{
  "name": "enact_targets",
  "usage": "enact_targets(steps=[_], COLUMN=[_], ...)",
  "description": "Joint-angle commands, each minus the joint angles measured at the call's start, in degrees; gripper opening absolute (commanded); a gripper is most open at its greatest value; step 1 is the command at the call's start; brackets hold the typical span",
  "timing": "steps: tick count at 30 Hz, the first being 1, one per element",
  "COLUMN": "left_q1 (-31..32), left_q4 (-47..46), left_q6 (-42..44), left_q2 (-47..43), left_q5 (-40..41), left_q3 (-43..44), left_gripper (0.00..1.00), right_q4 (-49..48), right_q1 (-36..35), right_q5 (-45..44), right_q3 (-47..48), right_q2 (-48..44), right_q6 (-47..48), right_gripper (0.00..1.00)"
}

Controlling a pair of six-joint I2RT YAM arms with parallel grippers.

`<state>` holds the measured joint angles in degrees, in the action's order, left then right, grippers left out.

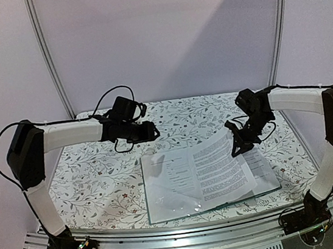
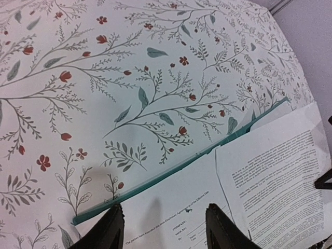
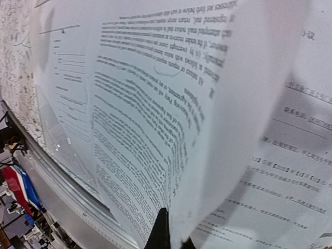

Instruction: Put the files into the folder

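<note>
Progress: partway. Flat teal-green document folder [image 2: 155, 179] lies open just beneath the left gripper [image 2: 166, 233], with white printed paper sheets [image 1: 218, 167] on it. One sheet isn't down yet. The right gripper [image 1: 243, 145] is pinched tight on its right edge, holding it tilted above the pages under it. Left gripper's jaws stand partly apart, empty, touching nothing. Remaining, I'd say: lay the sheet flat, close the folder.
</note>
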<state>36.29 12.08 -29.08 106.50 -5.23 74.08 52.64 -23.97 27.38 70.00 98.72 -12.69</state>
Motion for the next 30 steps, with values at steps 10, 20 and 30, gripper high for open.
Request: enact_targets(steps=[10,20,30], left_q1=[-0.6,-0.6,-0.5], left_q4=[0.4,0.3,0.2], left_q6=[-0.8,-1.1,-1.2], left_q2=[-0.9,-0.2,0.1], left_q5=[-1.0,-1.7,-2.4], left_q3=[-1.0,-1.0,-1.0], left_gripper=[0.54,0.54,0.54], right_q4=[6.6,6.2,5.3], right_q1=[0.8,3.2,5.7], right_q5=[-15.9,-17.1,-17.7], right_q3=[4.3,3.2,1.4], right_q2=[2.6,1.2,0.0], right_q6=[1.4,0.8,1.0], right_gripper=[0.00,0.00,0.00])
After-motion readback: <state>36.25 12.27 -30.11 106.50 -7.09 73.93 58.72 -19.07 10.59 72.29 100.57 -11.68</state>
